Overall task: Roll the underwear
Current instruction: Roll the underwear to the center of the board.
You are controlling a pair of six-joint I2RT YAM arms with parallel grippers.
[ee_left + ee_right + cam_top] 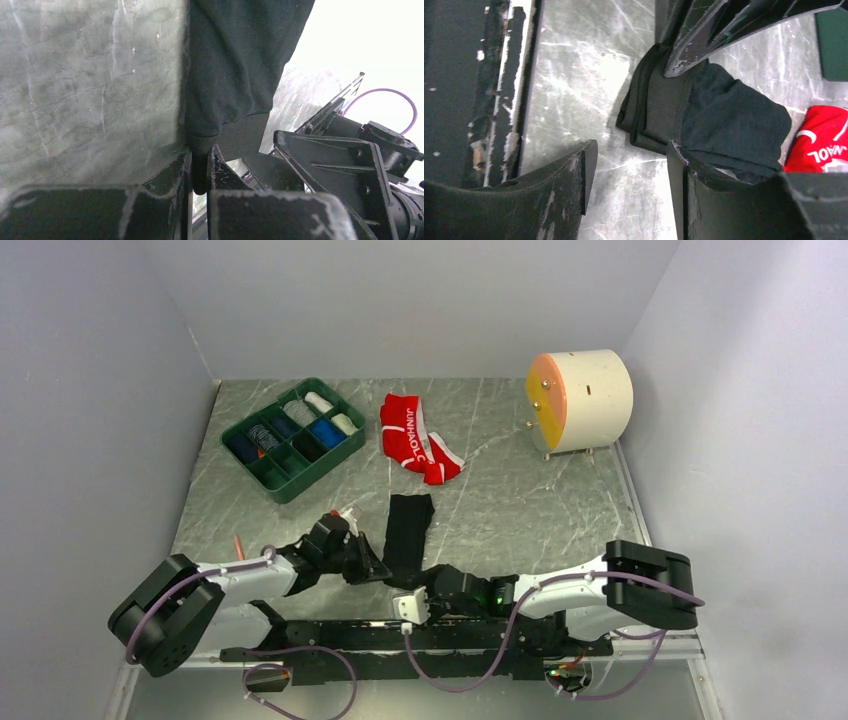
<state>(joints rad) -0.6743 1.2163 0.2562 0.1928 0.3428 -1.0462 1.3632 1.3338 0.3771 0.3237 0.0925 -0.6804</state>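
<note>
A grey marble-patterned table (520, 510) fills the floor of a white-walled booth. At its far right corner a cream drum (590, 400) with an orange face lies on its side on small feet. At the far left sits a green compartment tray (300, 485), holding rolled cloths (325, 430) in blue, white and dark colours.

The black briefs (410, 525) lie near the middle of the table, folded into a long narrow strip that runs from near to far. The near end of the strip lies between the two arms. The right wrist view shows this end as several stacked layers. The red briefs (405, 430) lie crumpled farther back, between the tray and the drum and apart from the black pair. White lettering shows on their waistband.

The left gripper (200, 155) reaches in from the left. Its fingers are pressed together on a fold at the near left edge of the black briefs, pinching the cloth.

The right gripper (631, 147) comes in low from the right at the near end of the strip. Its fingers stand apart with only bare table between them, gripping nothing. The black cloth lies just beside one of the fingers (684, 170).
</note>
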